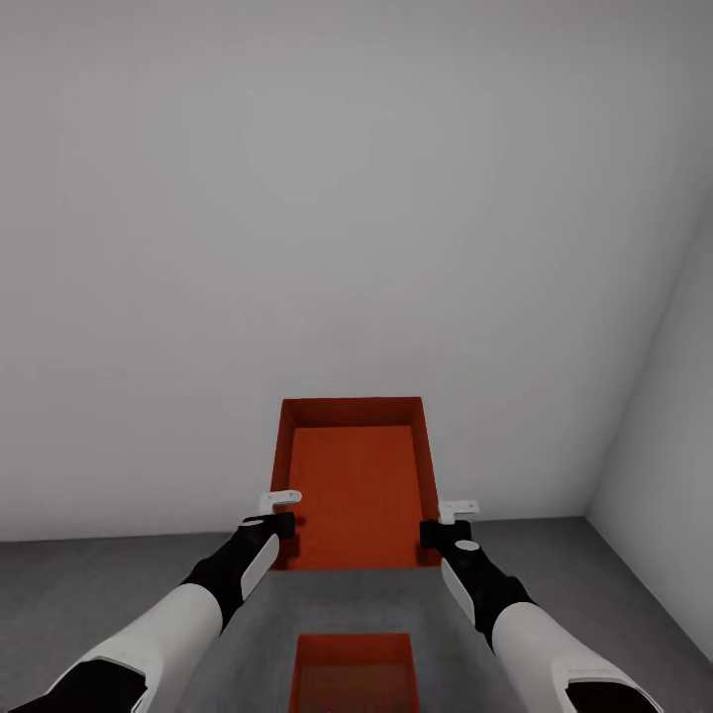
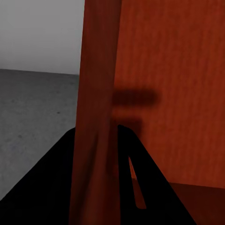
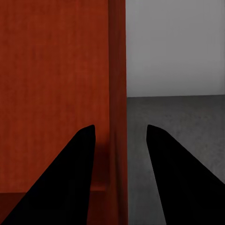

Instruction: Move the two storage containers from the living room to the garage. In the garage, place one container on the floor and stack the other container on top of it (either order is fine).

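- Since we go near to far: the lower container (image 1: 355,673) sits on the dark concrete floor (image 1: 99,584) right below us, open side up.
- Above it we carry the held container (image 1: 356,485) in the air between both arms, its open top tipped toward the head camera, near edge roughly over the lower bin's far rim.
- Left gripper (image 2: 112,154) straddles its left side wall, one finger inside, one outside, pressed onto the wall.
- Right gripper (image 3: 119,136) straddles the right wall the same way; a gap shows beside the outer finger, so we can't tell how firmly it bites.
- Handling, our read: plain straight walls, looks stiff and light when empty, smooth enough to slip in a thin pinch. Best hold is on opposite side walls near the rim, as now, keeping both arms level so it doesn't twist.
- Beyond: bare light-grey wall (image 1: 347,198), corner at the right. Looks like the garage.
- We judge lowering and aligning as what's left.
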You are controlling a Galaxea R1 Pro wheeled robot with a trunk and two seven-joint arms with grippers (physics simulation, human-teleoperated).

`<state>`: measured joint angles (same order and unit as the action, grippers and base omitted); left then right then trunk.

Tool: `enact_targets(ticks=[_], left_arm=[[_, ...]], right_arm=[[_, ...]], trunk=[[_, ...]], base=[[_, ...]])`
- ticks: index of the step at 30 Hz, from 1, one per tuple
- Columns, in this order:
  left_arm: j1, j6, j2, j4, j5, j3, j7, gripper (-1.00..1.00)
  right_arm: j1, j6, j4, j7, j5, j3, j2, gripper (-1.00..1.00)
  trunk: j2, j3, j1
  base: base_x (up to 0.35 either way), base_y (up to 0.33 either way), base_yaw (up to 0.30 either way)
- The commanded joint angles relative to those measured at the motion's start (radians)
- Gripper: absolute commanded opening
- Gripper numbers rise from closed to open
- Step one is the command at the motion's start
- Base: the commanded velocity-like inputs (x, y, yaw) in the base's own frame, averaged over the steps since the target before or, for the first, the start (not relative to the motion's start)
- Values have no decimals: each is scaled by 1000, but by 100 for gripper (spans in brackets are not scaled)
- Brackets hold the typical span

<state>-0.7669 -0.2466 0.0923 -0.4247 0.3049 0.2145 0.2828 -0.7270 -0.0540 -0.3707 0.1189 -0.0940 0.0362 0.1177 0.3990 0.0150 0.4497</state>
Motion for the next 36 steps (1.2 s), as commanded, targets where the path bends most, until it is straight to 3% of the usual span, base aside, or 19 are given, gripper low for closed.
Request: enact_targets(ticks=[1, 36], left_arm=[[0, 85, -2, -4, -24, -3, 15, -100], [0, 86, 0, -5, -23, -3, 14, -100]], right_arm=[[0, -6, -1, 30, -13, 34, 0, -100], [0, 2, -1, 29, -13, 33, 0, -100]], trunk=[[1, -2, 0], [1, -58, 0]], base=[[0, 0, 0], [0, 0, 0]])
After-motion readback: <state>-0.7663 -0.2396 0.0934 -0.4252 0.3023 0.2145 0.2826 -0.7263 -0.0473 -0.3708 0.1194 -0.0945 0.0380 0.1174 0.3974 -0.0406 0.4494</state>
